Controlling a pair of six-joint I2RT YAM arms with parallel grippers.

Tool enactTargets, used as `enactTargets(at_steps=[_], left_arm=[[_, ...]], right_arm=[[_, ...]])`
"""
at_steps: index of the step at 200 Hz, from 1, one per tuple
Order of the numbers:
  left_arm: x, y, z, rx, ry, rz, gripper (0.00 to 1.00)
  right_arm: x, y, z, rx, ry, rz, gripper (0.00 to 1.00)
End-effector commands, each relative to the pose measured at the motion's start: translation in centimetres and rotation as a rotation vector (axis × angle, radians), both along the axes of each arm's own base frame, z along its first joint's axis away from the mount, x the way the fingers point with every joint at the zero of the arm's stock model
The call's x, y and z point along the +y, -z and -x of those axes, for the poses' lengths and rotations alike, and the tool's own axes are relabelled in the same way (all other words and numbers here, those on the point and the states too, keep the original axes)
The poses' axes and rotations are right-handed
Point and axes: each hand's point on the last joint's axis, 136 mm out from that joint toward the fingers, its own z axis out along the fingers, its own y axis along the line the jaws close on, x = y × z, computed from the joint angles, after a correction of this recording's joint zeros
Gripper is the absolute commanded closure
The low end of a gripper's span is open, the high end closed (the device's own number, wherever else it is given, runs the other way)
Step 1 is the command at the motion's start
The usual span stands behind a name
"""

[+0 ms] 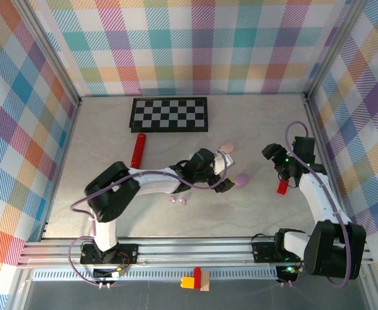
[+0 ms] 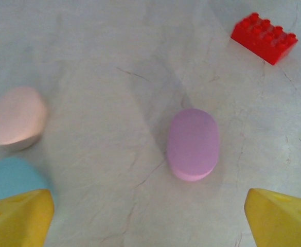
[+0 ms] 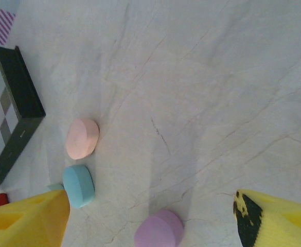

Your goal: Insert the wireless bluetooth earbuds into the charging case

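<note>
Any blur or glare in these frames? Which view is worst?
Left wrist is worst: pink case smeared at the left edge, purple case slightly soft, red brick crisp. Right wrist: mild softness overall, yellow fingers near the lens out of focus. Top: sharp, even light, faint shadows, no glare.

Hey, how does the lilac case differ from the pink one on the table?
Colour: the lilac case is pale purple, the pink case peach-pink. Company: the pink case lies close beside the blue case, while the lilac case lies apart from both. Place: the pink case is nearer the checkerboard than the lilac case. Both are smooth oval cases lying flat on the table.
</note>
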Motion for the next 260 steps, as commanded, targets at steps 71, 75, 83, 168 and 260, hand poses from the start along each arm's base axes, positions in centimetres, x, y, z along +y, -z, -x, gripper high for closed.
enactTargets(at_steps=[71, 75, 83, 168, 260], left_arm=[[-5.8, 3.7, 1.1, 0.155, 0.139, 0.026, 0.13], [-5.8, 3.8, 1.2, 0.158, 0.144, 0.025, 0.13], [-6.0, 4.1, 1.2, 0.163, 0.149, 0.025, 0.13], [-6.6, 6.5, 1.2, 0.180, 0.182, -0.009, 0.40], [-5.5, 3.5, 1.4, 0.092, 0.182, 0.030, 0.62]], right_arm=[[0.2, 1.4, 2.1, 0.018, -0.027, -0.076, 0.17], [0.2, 1.4, 2.1, 0.017, -0.029, -0.077, 0.17], [0.2, 1.5, 2.1, 0.020, -0.027, -0.077, 0.17], [-0.1, 1.4, 2.3, 0.012, -0.020, -0.075, 0.18], [0.0, 0.0, 2.3, -0.016, -0.024, -0.095, 0.19]])
